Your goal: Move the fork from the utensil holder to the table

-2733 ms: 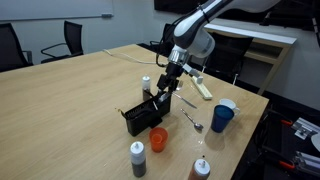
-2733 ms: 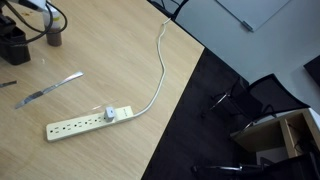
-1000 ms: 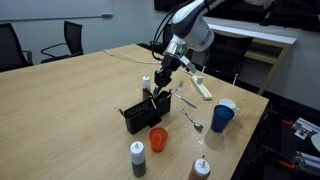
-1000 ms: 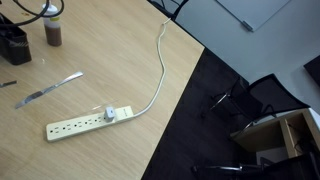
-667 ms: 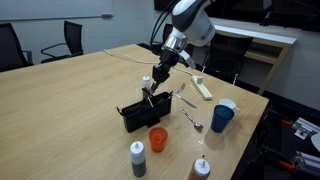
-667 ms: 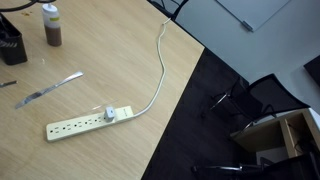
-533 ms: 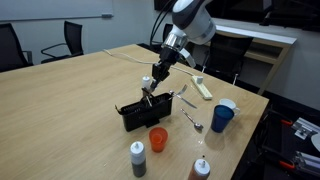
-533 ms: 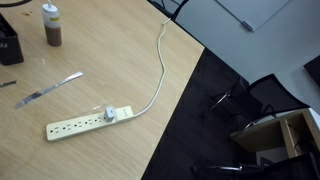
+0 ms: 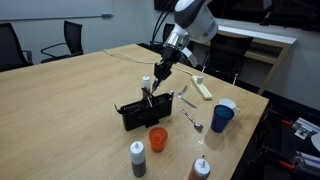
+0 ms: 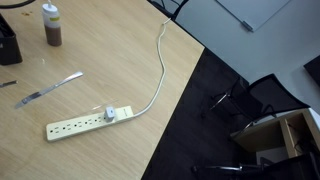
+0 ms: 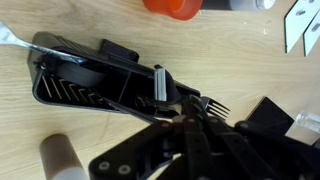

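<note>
In an exterior view my gripper (image 9: 157, 75) hangs above the black utensil holder (image 9: 140, 113), shut on the handle of the silver fork (image 9: 150, 92). The fork points down toward the holder. In the wrist view my gripper (image 11: 190, 118) has its fingers pressed together on the fork (image 11: 210, 102). The tines stick out beside the near end of the utensil holder (image 11: 90, 82), over the wood table (image 11: 250, 50). I cannot tell whether the tines touch the holder. Only a black corner of the holder (image 10: 5, 45) shows at the frame edge in an exterior view.
An orange cup (image 9: 158, 138), two squeeze bottles (image 9: 138, 157) and a blue cup (image 9: 222, 117) stand near the table's front edge. A spoon (image 9: 192, 121), another silver utensil (image 10: 50, 88) and a white power strip (image 10: 88, 122) with its cord lie on the table. A brown bottle (image 10: 50, 22) stands nearby.
My gripper has risen up and away from the holder with the fork in it. The holder has shifted a little on the table.
</note>
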`<state>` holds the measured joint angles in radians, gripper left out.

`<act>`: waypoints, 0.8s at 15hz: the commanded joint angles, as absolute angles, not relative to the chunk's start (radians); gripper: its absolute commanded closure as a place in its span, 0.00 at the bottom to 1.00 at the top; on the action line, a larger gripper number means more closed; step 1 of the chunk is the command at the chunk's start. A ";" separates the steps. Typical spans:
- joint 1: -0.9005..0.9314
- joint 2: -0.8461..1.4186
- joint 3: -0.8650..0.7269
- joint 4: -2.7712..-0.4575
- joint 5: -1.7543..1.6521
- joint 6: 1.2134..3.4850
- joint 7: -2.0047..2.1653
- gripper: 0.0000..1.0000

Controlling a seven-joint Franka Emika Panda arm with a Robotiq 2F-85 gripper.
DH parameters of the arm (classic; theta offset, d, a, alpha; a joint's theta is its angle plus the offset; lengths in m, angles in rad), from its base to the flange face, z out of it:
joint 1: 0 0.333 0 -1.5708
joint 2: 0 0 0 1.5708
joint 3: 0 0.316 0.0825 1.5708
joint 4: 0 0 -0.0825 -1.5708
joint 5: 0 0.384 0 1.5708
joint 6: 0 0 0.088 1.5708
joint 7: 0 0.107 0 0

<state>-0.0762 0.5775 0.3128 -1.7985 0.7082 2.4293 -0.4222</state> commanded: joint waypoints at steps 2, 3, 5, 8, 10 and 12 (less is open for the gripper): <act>-0.051 0.509 0.275 -1.854 0.688 2.425 -0.389 0.99; -0.050 0.495 0.269 -1.864 0.683 2.424 -0.383 0.99; -0.049 0.467 0.262 -1.890 0.683 2.421 -0.377 0.99; -0.051 0.418 0.258 -1.947 0.695 2.424 -0.383 0.99; -0.049 0.377 0.257 -1.995 0.703 2.427 -0.386 0.99; -0.044 0.328 0.260 -2.051 0.712 2.429 -0.390 0.99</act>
<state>-0.0655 0.4136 0.2776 -1.9640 0.6966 2.4283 -0.3979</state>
